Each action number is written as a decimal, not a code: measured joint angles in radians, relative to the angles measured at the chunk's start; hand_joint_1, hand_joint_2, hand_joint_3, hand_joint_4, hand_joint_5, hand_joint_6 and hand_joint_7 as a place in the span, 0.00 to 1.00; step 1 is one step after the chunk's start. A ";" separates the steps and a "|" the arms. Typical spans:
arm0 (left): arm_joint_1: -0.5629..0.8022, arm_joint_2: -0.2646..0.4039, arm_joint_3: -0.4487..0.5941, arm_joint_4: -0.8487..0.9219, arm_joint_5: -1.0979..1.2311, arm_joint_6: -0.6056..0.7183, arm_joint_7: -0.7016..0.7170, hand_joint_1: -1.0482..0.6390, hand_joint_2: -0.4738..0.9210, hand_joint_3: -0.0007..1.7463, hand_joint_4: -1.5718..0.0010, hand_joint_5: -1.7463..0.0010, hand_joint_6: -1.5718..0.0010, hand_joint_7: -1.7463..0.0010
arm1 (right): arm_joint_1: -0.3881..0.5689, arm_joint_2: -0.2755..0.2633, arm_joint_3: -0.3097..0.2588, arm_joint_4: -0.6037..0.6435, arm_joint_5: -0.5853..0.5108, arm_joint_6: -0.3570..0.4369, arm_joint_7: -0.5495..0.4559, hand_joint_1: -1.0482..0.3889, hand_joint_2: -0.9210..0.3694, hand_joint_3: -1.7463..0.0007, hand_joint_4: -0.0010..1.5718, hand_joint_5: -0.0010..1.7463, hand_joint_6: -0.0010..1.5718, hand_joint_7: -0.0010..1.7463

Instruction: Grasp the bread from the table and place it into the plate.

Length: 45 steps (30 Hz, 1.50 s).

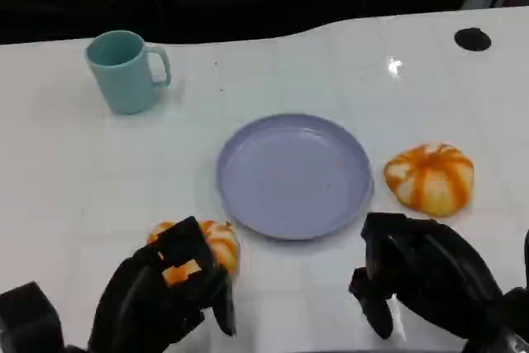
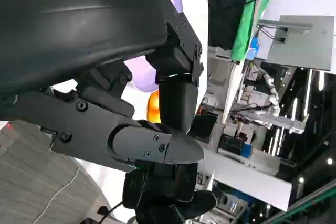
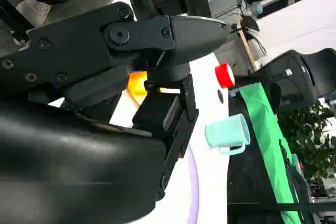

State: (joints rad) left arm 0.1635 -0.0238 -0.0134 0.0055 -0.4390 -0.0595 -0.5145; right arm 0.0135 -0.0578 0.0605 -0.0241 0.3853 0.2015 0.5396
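Two round orange-and-white breads lie on the white table. One bread (image 1: 216,241) is near the front left, and my left hand (image 1: 165,291) hovers over its near side with fingers curled, covering part of it. In the left wrist view a sliver of that bread (image 2: 153,106) shows between the fingers (image 2: 157,148). The other bread (image 1: 430,178) sits right of the lavender plate (image 1: 293,175), which holds nothing. My right hand (image 1: 421,274) hangs in front of that bread, loosely curled and holding nothing. A patch of orange bread (image 3: 137,85) shows past its fingers (image 3: 178,32).
A teal mug (image 1: 126,70) stands at the back left, also seen as the mug (image 3: 228,132) in the right wrist view. A black round mark (image 1: 472,38) lies at the back right. The table's dark far edge runs behind them.
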 measured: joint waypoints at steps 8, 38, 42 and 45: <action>0.000 0.000 0.000 0.012 0.000 -0.003 -0.006 0.24 1.00 0.16 0.42 0.00 0.57 0.00 | 0.000 0.000 0.000 0.000 0.000 0.000 0.000 0.09 0.00 0.79 0.81 0.94 0.70 0.90; -0.032 0.140 0.020 -0.090 0.478 -0.291 0.171 0.21 1.00 0.13 0.93 0.51 0.81 0.88 | 0.001 0.003 0.004 -0.004 0.000 0.001 -0.005 0.09 0.00 0.78 0.81 0.94 0.69 0.90; -0.032 0.242 0.018 -0.187 0.666 -0.265 0.193 0.21 1.00 0.10 0.98 0.56 0.82 0.93 | 0.001 0.003 0.007 -0.010 0.000 0.009 -0.008 0.09 0.00 0.78 0.81 0.94 0.70 0.91; -0.031 0.283 0.010 -0.243 0.762 -0.236 0.208 0.19 1.00 0.10 0.99 0.60 0.84 0.95 | 0.001 0.003 0.010 -0.012 -0.001 0.009 -0.009 0.09 0.00 0.78 0.81 0.94 0.70 0.90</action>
State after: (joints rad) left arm 0.1322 0.2589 -0.0030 -0.2375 0.3227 -0.2957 -0.3063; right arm 0.0148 -0.0552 0.0707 -0.0356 0.3848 0.2109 0.5311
